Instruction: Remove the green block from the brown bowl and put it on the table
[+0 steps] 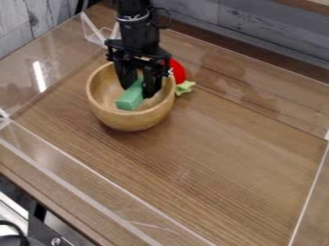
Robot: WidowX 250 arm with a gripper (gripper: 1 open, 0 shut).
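Observation:
The brown bowl (118,115) sits at the back left of the table (218,163). Inside it the green block (130,96) stands tilted on end, its upper end between the fingers of my black gripper (137,85). The gripper reaches straight down into the bowl from above and is shut on the block. The block's lower end looks close to the bowl's floor; I cannot tell whether it still touches.
A red strawberry-like toy with green leaves (178,75) lies just behind and right of the bowl, touching its rim. Clear acrylic walls (309,192) run round the table's edges. Bare wood-grain surface stretches to the front and right of the bowl.

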